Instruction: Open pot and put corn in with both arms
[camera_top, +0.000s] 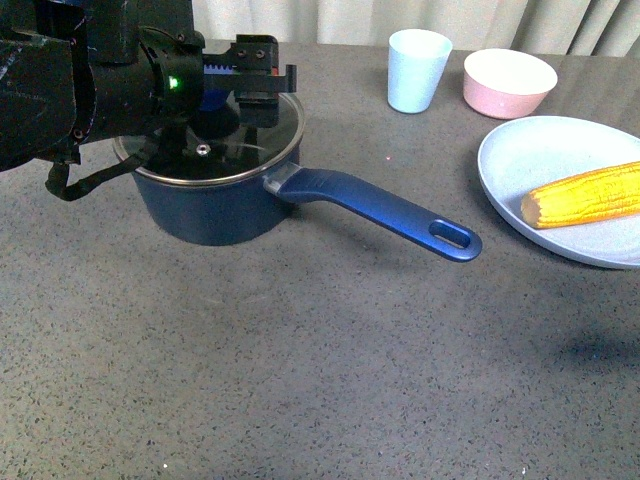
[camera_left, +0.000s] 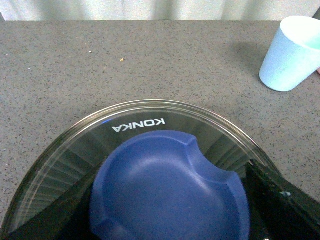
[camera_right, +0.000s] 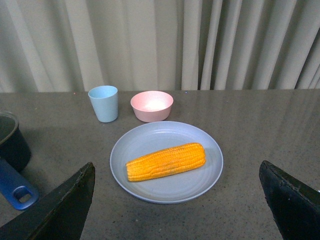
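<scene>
The dark blue pot (camera_top: 215, 205) stands at the left, its long handle (camera_top: 400, 212) pointing right. The round glass lid (camera_top: 215, 148) covers its mouth; I cannot tell whether it rests on the rim or hangs just above it. My left gripper (camera_top: 250, 90) is shut on the lid's blue knob (camera_left: 170, 190), with the glass lid (camera_left: 165, 117) spreading round it. The yellow corn (camera_top: 590, 195) lies on a grey-blue plate (camera_top: 545, 150) at the right. In the right wrist view my right gripper (camera_right: 177, 220) hovers open, short of the corn (camera_right: 166, 161), with nothing between its fingers.
A light blue cup (camera_top: 417, 68) and a pink bowl (camera_top: 508, 82) stand at the back, behind the plate. Both show in the right wrist view too, the cup (camera_right: 104, 102) left of the bowl (camera_right: 152, 105). A curtain hangs behind the table.
</scene>
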